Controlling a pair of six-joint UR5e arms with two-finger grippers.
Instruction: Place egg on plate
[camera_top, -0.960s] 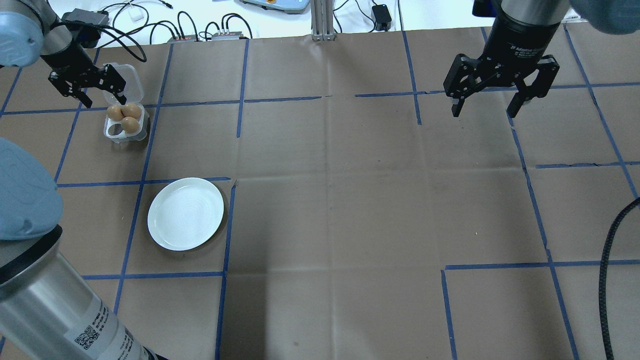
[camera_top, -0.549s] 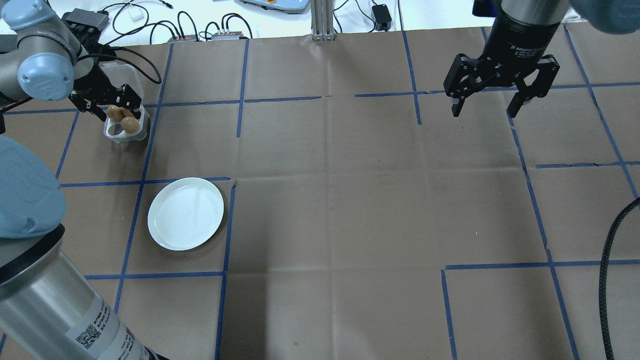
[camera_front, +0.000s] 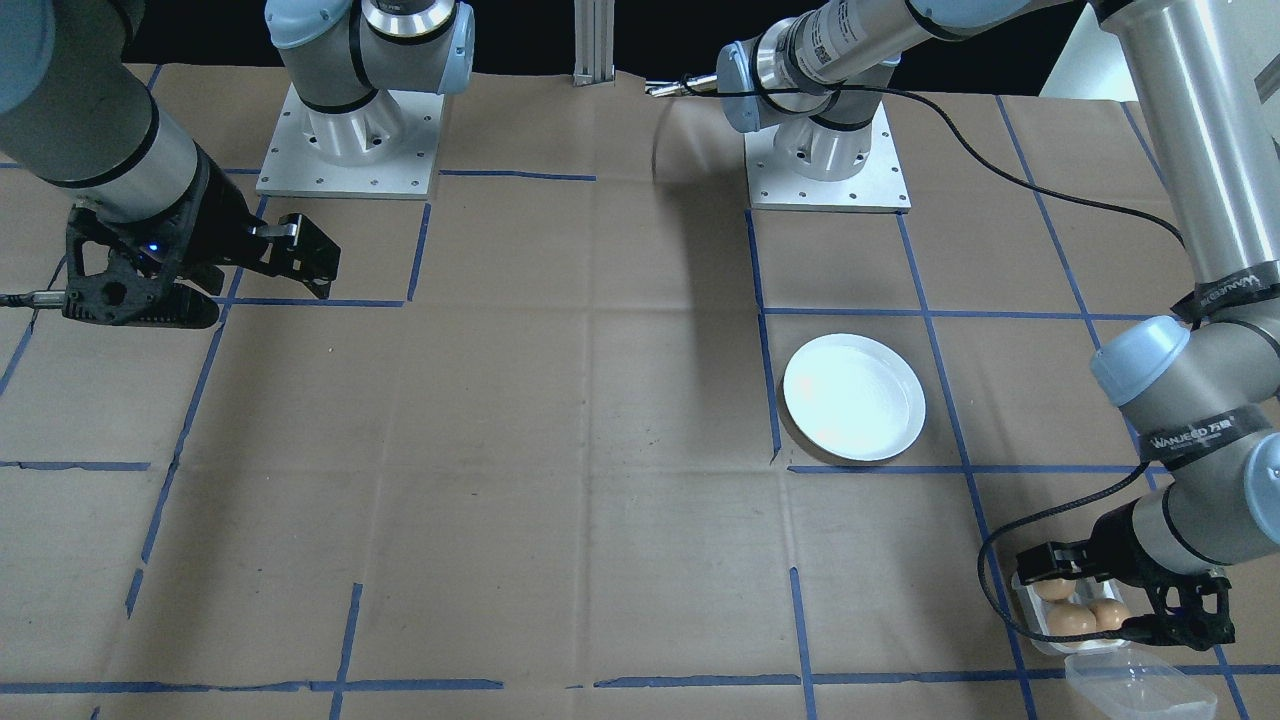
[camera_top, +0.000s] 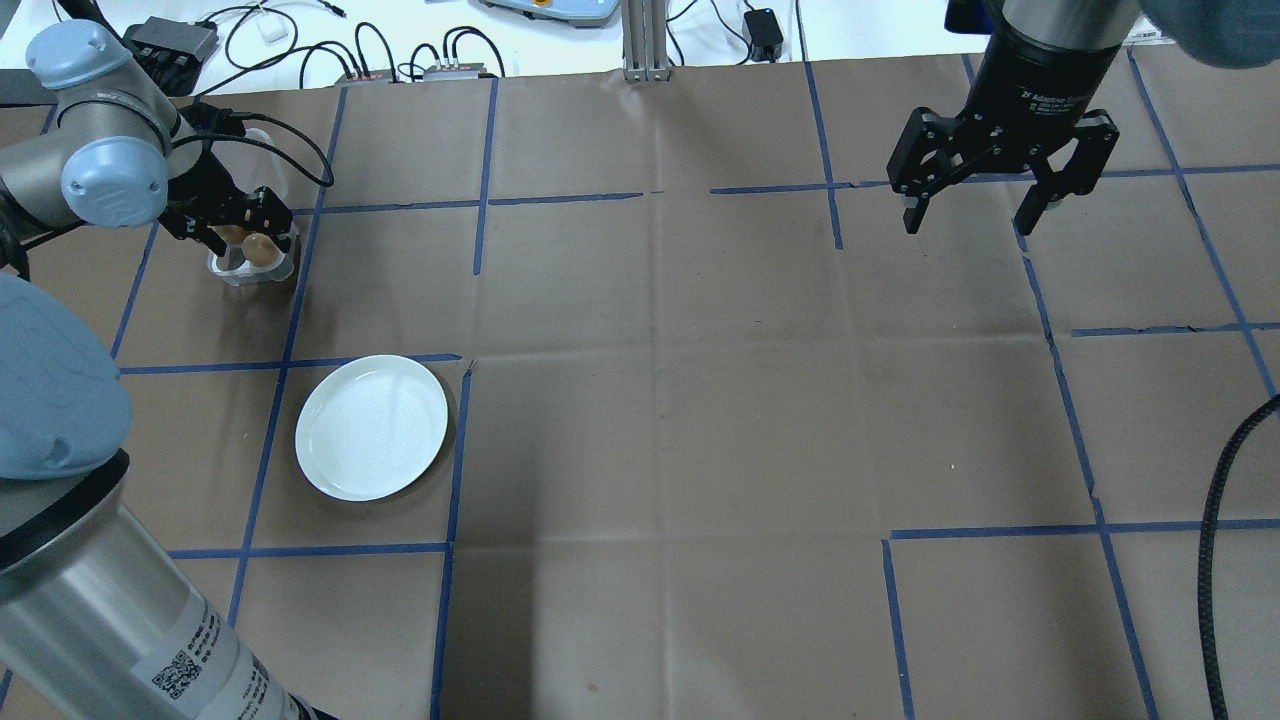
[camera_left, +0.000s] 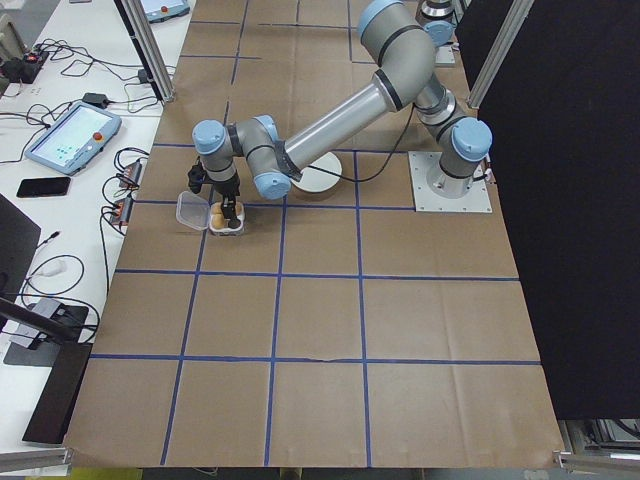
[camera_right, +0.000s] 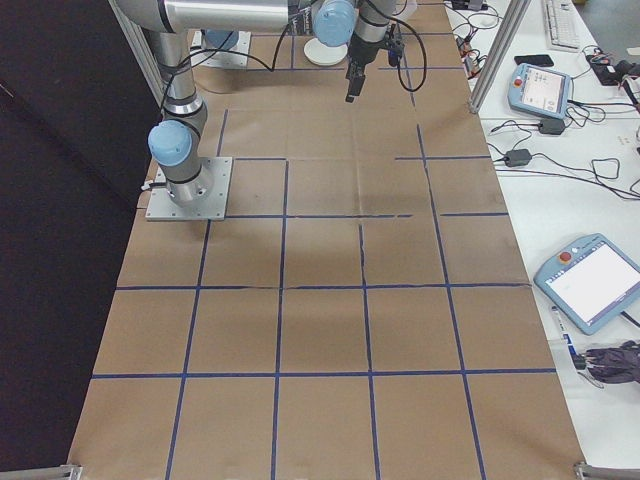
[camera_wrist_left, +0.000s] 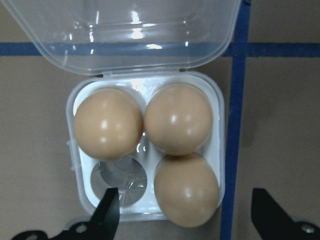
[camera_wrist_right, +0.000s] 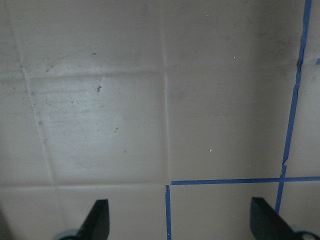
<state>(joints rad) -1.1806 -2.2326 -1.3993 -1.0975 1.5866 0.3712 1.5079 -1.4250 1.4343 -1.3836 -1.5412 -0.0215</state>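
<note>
We are hovering left gripper (camera_wrist_left: 182, 217), jaws spread wide, directly over egg tray (camera_wrist_left: 220, 125). Nearest egg (camera_wrist_left: 186, 189) is sitting between fingertips, long axis pointing away from us. Plate (camera_top: 371, 427) is waiting empty, well behind gripper. Right gripper (camera_top: 1003, 190) is idling open, far off.

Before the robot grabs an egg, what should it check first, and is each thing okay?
1. Egg tray lid open: ok, the clear lid is flipped back.
2. Eggs to pick: ok, three eggs, one cup empty.
3. Left end effector open: ok, fingertips spread wide.
4. Lined up with the nearest egg: ok, it sits between the fingertips in the wrist view.
5. Plate ready: ok, nothing on it.
6. Right end effector out of the way: ok, open and far across the table.
</note>
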